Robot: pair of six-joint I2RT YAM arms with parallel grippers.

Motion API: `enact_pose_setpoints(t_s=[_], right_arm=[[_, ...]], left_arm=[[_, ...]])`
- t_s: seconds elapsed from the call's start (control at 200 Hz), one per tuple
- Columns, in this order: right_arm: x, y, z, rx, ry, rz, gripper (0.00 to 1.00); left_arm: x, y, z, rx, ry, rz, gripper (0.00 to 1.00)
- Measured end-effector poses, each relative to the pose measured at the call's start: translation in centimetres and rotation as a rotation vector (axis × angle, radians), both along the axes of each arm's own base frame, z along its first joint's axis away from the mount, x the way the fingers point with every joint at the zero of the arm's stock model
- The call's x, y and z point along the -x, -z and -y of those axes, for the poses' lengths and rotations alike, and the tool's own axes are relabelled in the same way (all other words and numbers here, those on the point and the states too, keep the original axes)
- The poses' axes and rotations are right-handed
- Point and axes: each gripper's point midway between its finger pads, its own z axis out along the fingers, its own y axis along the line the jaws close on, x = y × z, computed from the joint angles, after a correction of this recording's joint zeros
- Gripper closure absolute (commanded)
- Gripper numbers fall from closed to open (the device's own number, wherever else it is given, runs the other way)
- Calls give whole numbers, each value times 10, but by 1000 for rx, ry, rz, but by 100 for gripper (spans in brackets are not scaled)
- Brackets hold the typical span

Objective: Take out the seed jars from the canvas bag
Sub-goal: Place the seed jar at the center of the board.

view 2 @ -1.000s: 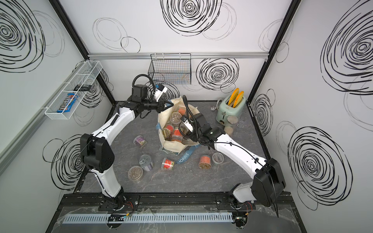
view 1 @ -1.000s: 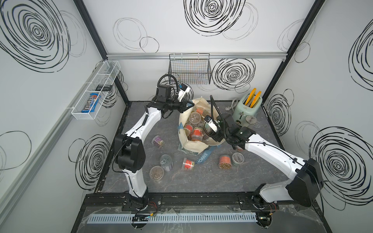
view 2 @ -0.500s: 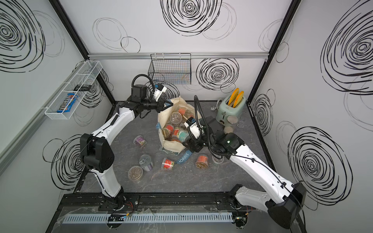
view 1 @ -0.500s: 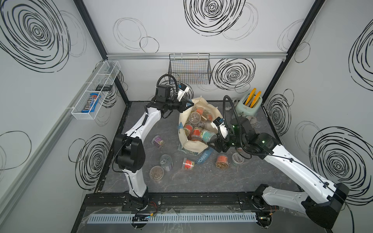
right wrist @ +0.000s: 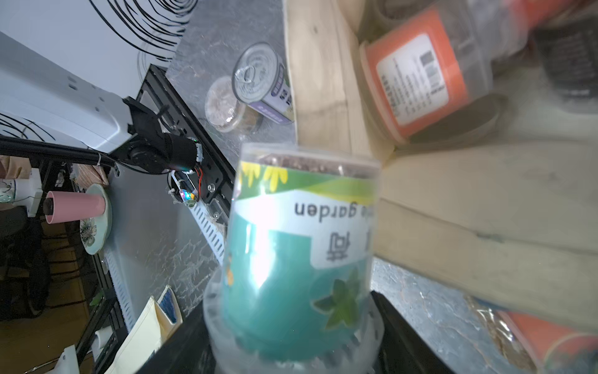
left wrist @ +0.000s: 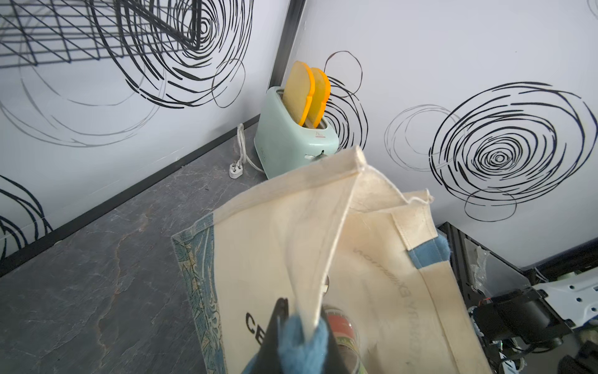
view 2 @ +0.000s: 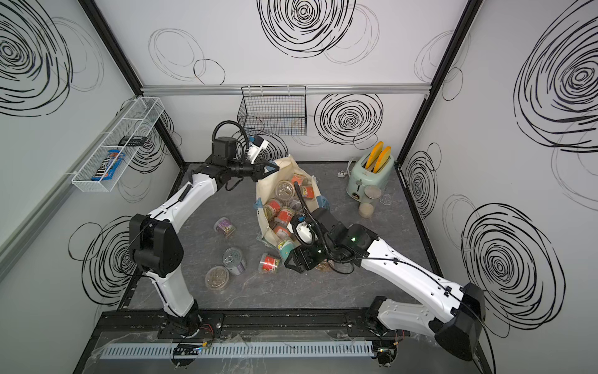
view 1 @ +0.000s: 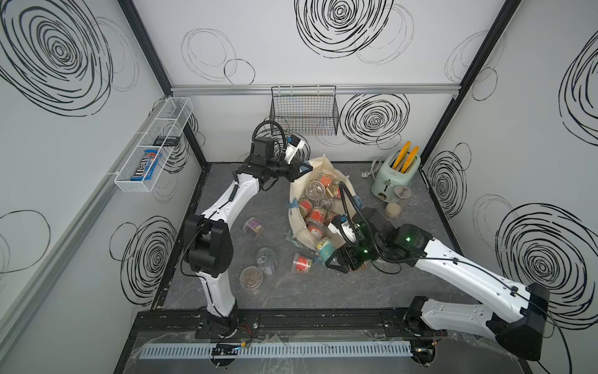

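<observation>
Left tool (view 1: 305, 168) is clenched on the far rim of the canvas bag (view 1: 295, 197). In the left wrist view you can see the blue handle (left wrist: 293, 351) and a fold of cream cloth pinched between its fingers, with the rim pulled up. The bag sits mid-bench with its mouth held open.

Right tool (view 1: 336, 263) is grasping a green-label jar (view 1: 324, 249) by its lid end, fingers on either side of the lid in the right wrist view. That jar is at the near end of the bag's mouth, right against the cloth edge. It's clear of the bench (view 1: 291, 298).

More seed jars (view 1: 317, 215) are inside the bag, mostly with orange and red labels, piled loosely.

Out on the bench, left of the bag:
- purple-label jar (view 1: 253, 225), tipped over
- pull-ring can (view 1: 267, 260), nearer
- clear-lid jar (view 1: 250, 277), upright, touching the can on its near side
- red-label jar (view 1: 302, 263), on its side, just left of the right tool

The right wrist view also shows an orange-label jar (right wrist: 543, 340) beside the bag's edge, blurred.

The toaster (view 1: 396, 178) is far right with two orange slices up, and a beige canister (view 1: 393, 210) sits just near of it.
</observation>
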Motion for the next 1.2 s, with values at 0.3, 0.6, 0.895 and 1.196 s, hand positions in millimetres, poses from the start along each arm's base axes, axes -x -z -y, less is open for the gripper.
enact_pose_setpoints(t_s=[0.3, 0.6, 0.895, 1.196], right_arm=[[-16, 8, 10, 5, 126, -18, 36], [-12, 12, 19, -61, 162, -34, 36], [22, 32, 27, -43, 112, -152, 37], [31, 68, 28, 45, 110, -232, 36]], left_arm=[[-5, 2, -4, -4, -27, -3, 100], [-30, 16, -18, 9, -111, -42, 100], [-44, 31, -25, 10, -150, -66, 100], [-44, 30, -25, 18, -154, -77, 100]])
